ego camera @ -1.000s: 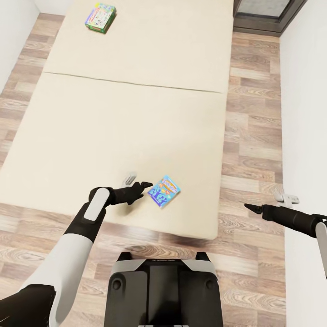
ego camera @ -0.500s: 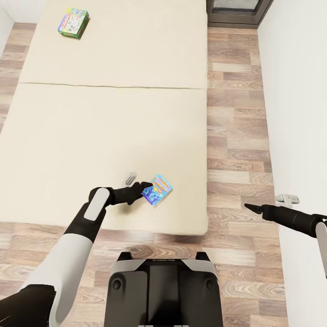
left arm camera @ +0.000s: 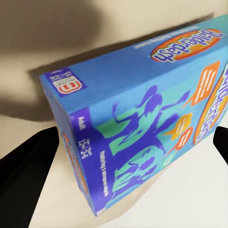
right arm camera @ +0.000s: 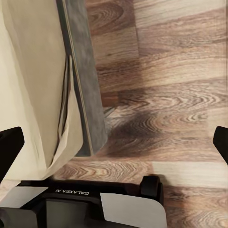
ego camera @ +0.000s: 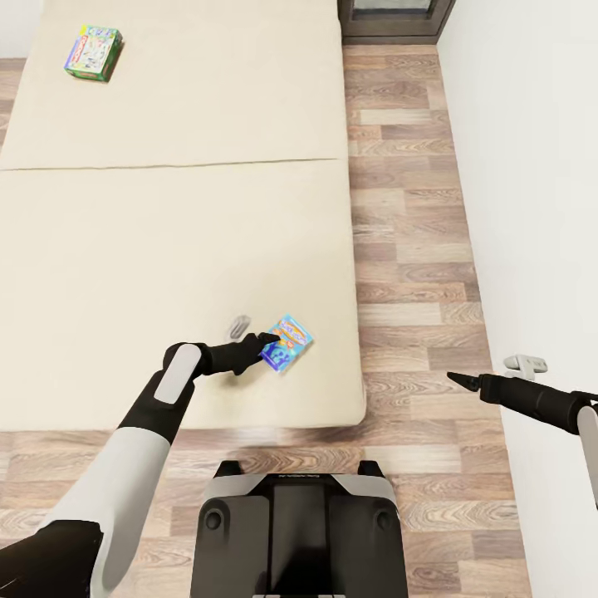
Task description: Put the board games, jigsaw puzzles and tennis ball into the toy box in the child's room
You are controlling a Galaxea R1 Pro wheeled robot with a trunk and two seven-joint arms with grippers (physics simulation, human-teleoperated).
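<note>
Head view: the left gripper [ego camera: 267,340] is reaching out over the bed [ego camera: 124,249], its dark fingers [ego camera: 264,337] meeting the near edge of the blue board game [ego camera: 286,342]. The box is lying close to the bed's near right corner, tilted at an angle. Whether the fingers are clamping it or just touching cannot be told from here. A second, green board game [ego camera: 93,53] is sitting far off at the bed's upper left, well apart from the arm. The right gripper [ego camera: 462,380] is hanging over the wood floor [ego camera: 407,249] beside the white wall [ego camera: 531,166], fingers spread wide apart, nothing between them.

Left wrist view: the blue board game [left arm camera: 142,118] is lying just ahead, with cartoon figures and orange speech bubbles on its lid, resting on the cream bed [left arm camera: 180,199]. Dark fingers [left arm camera: 23,166] are showing at both sides with the box between them, spread wide; actual contact cannot be told.

Right wrist view: the fingers [right arm camera: 9,147] are sitting at the two far edges, parted, holding nothing. Beyond them are the wood floor [right arm camera: 171,85], the bed's edge [right arm camera: 33,95] and the robot's base [right arm camera: 95,204]
</note>
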